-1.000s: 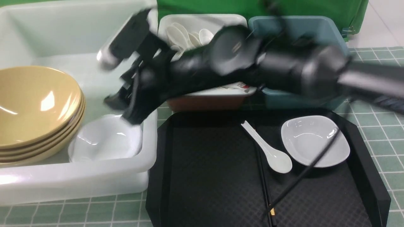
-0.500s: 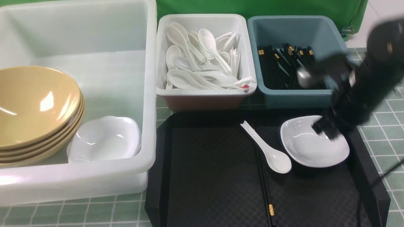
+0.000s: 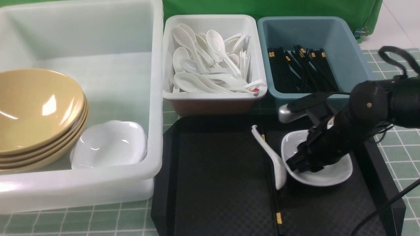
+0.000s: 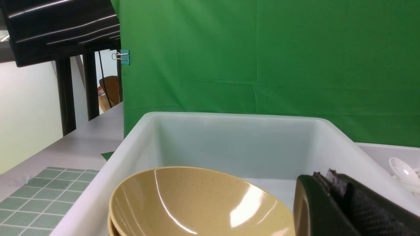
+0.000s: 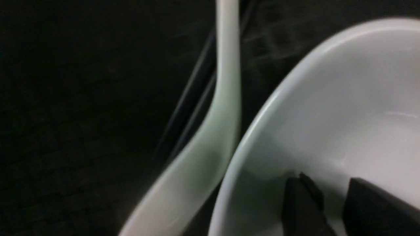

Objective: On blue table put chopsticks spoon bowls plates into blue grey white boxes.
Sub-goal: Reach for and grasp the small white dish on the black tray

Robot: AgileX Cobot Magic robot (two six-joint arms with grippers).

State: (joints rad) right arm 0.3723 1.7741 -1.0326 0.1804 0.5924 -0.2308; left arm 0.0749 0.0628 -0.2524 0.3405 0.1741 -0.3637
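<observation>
The white spoon (image 5: 226,108) lay blurred on the dark tray (image 5: 82,98), its scoop just beside the white plate's (image 5: 344,108) rim. Thin black chopsticks (image 5: 193,98) ran alongside its handle. The right gripper's (image 5: 328,193) two dark fingers (image 5: 302,203) stood slightly apart inside the plate

Front overlooks table (image 3: 65,223), right wrist nearest plate (image 5: 344,114)

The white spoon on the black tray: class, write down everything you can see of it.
The glossy white, ceramic-looking soup spoon lies on the black textured tray, handle pointing away from the robot. It looks tipped onto its side, scoop against the rim of the small white rounded-square dish. Thin black chopsticks run alongside it. The right tool sits in the dish.
</observation>
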